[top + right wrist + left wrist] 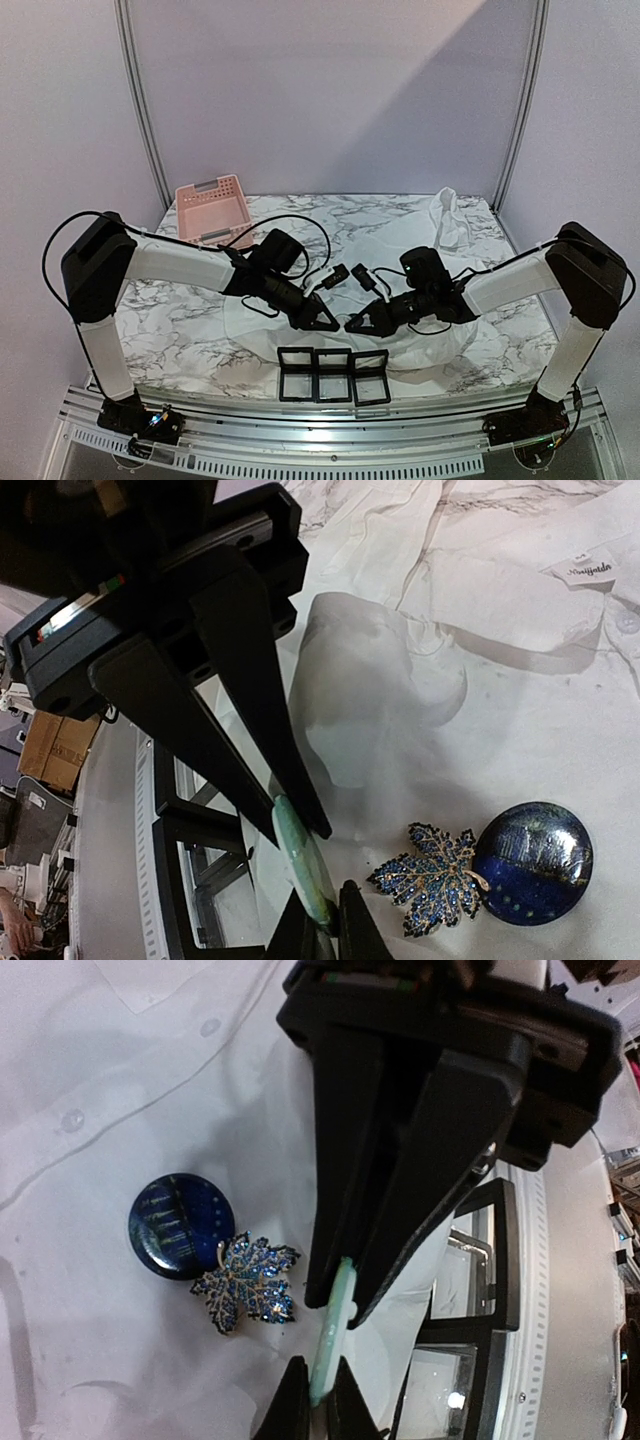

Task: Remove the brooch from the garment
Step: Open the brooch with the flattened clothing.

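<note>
Mid-removal — left gripper (342,1305) and right gripper (297,825) both clamp the pale green oval brooch (305,865) edge-on just over the white shirt (120,1060), pin release not visible, likely unfinished — blue maple-leaf brooch (245,1282) and round blue brooch (180,1225) sit on the fabric, untouched.

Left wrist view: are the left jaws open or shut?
Shut: the left gripper pinches a pale green oval piece edge-on; the right gripper clamps its other end.
</note>
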Controlling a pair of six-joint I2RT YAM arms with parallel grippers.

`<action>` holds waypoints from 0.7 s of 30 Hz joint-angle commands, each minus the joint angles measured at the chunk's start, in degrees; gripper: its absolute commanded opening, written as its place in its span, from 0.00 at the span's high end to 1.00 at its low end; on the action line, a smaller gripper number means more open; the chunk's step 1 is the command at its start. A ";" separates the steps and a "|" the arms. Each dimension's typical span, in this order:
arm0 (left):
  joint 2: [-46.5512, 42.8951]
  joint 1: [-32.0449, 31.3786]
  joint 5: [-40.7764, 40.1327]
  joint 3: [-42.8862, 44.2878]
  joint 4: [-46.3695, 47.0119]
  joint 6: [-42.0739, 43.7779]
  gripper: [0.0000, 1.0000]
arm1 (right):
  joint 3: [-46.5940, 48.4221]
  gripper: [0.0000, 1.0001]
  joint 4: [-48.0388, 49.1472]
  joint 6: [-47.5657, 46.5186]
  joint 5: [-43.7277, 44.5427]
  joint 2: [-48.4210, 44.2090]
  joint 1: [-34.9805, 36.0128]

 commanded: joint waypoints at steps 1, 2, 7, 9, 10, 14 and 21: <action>-2.88 -1.95 4.39 0.96 2.96 0.81 1.00 | 2.11 1.00 -0.50 1.72 4.85 2.24 0.22; -2.83 -1.96 4.39 0.96 2.99 0.81 1.00 | 2.19 1.00 -0.48 1.74 4.90 2.23 0.22; -2.87 -2.00 4.39 0.96 3.03 0.81 1.00 | 2.42 1.00 -0.23 1.74 4.90 2.48 0.21; -2.86 -2.04 4.39 0.96 3.11 0.77 1.00 | 2.55 1.00 -0.14 1.75 4.90 2.56 0.18; -2.87 -2.05 4.35 0.97 3.16 0.77 1.00 | 2.63 1.00 -0.09 1.79 4.90 2.56 0.23; -2.86 -2.05 4.30 0.98 3.42 0.64 1.00 | 2.90 0.99 0.28 1.83 4.92 2.66 0.20; -2.98 -2.13 4.46 0.93 3.93 0.29 1.00 | 3.47 0.97 0.48 2.30 4.93 3.07 0.21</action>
